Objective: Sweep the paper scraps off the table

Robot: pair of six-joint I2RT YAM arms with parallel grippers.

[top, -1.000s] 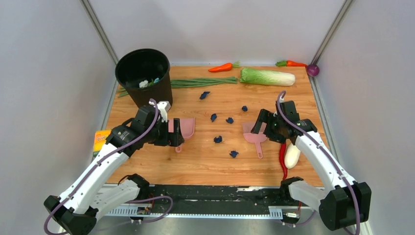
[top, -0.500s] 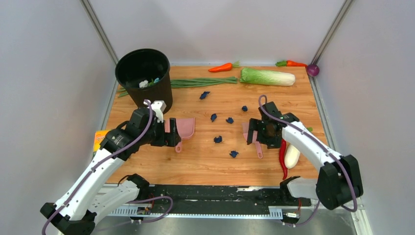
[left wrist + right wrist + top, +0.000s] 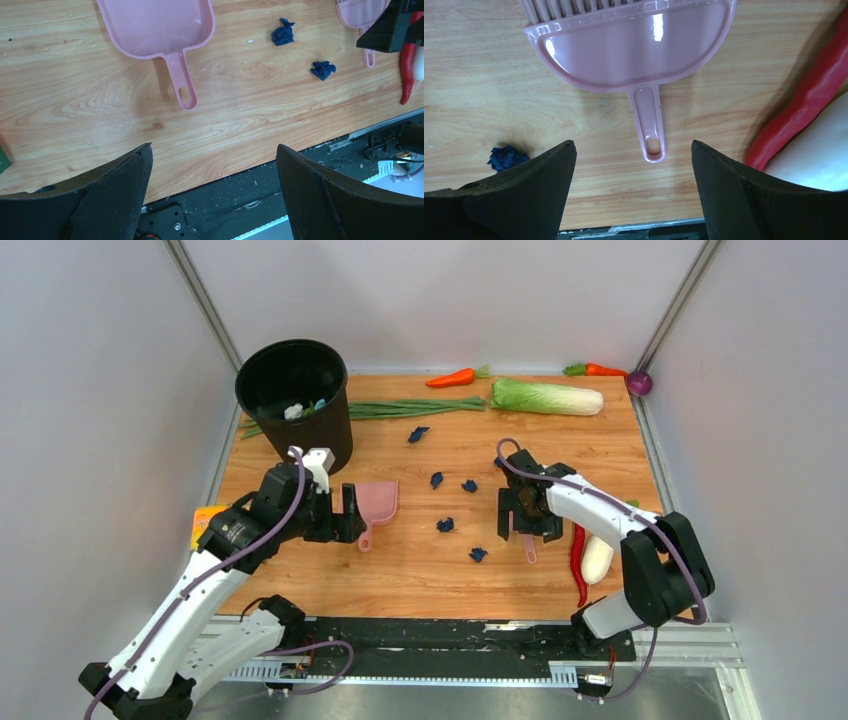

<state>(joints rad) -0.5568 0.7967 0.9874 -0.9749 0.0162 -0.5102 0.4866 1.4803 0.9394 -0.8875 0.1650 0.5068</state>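
Several dark navy paper scraps lie mid-table (image 3: 430, 585), among them ones at the back (image 3: 418, 434), the middle (image 3: 445, 525) and the front (image 3: 478, 554). My left gripper (image 3: 345, 515) is open and empty just left of a pink dustpan (image 3: 377, 500). In the left wrist view the dustpan (image 3: 155, 25) lies ahead of the open gripper (image 3: 215, 190), with two scraps (image 3: 283, 32) to its right. My right gripper (image 3: 525, 515) is open above a pink brush (image 3: 530, 545). In the right wrist view the brush (image 3: 629, 50) lies flat, its handle between the fingers of the open gripper (image 3: 634, 185); one scrap (image 3: 504, 156) is at the left.
A black bin (image 3: 295, 390) with trash stands back left. Green onions (image 3: 415, 408), two carrots (image 3: 452, 377) and a cabbage (image 3: 546, 396) lie along the back. A red chili (image 3: 578, 560) and white radish (image 3: 597, 555) lie right of the brush. A black rail (image 3: 420, 635) runs along the front.
My right gripper has lowered over the pink brush. My left arm has drawn slightly left, away from the dustpan. Scraps, brush and dustpan have not moved.
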